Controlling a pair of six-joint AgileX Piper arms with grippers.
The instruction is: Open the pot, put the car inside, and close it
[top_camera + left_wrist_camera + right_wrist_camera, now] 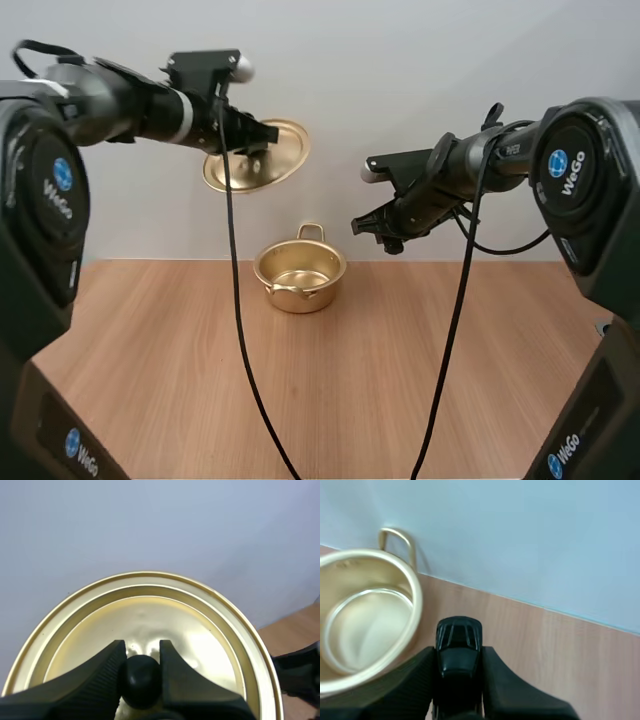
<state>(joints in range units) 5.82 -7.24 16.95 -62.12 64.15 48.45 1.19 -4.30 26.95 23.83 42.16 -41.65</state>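
2 hands full: left hand clamps the lid knob, right hand clamps the car near the pot.

I count one golden pot, one golden lid, one black toy car and one wooden surface.

light wooden table, warm tan, grain running front to back (finer streaks plain in the right wrist view). just behind it, touching along the far edge, a plain pale wall, greyish-white from above, bluer up close.
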